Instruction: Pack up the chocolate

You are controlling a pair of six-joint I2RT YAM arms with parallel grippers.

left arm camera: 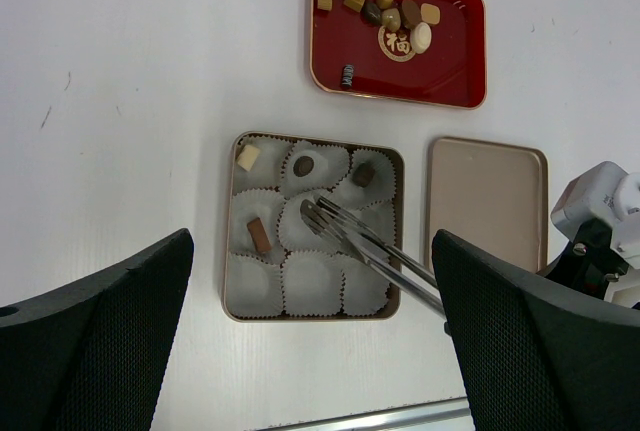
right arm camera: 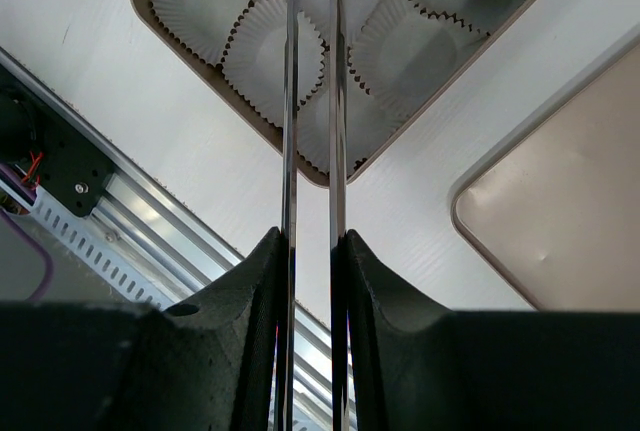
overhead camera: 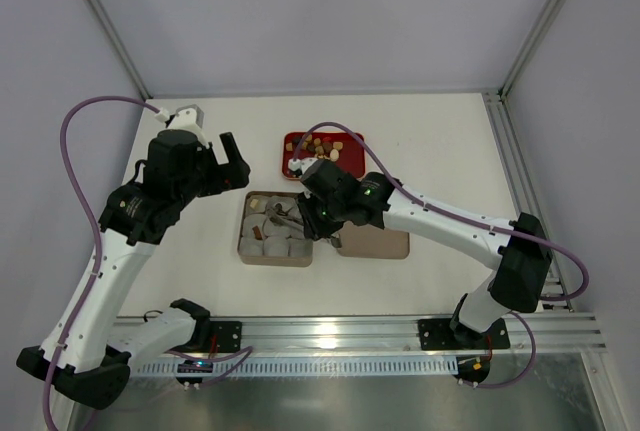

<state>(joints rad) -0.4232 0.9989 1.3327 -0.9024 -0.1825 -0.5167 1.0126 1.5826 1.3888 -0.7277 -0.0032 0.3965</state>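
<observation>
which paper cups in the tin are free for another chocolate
Bare: the cups in the near row, along the tin's front wall. Chocolates fill the back row and the middle row's left cup; tongs crowd the centre.

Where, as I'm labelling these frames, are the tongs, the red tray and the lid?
tongs (left arm camera: 372,256), left wrist view, on one metal arm.
red tray (left arm camera: 450,66), left wrist view, bare floor.
lid (left arm camera: 487,201), left wrist view, flat centre.
</observation>
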